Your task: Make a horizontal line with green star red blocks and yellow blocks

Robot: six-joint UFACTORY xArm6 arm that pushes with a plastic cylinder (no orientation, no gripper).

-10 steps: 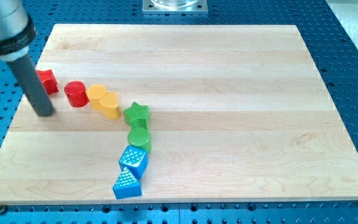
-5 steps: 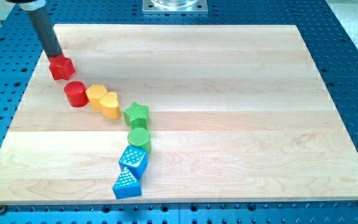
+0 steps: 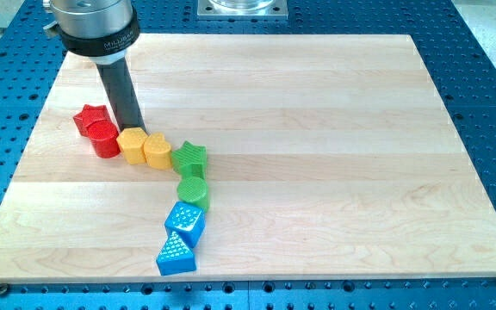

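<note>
Nearly lined up: your row still needs levelling.
No pincer here; my tip touches the yellow block at its 12 o'clock. Next, nudge the red star level with red cylinder, yellow heart, green star on the desk.

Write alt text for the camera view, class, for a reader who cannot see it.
My tip touches the board just above a yellow block, which sits in a row with a red cylinder, red star, yellow heart and green star.

Pale wooden board on blue perforated table.
</note>
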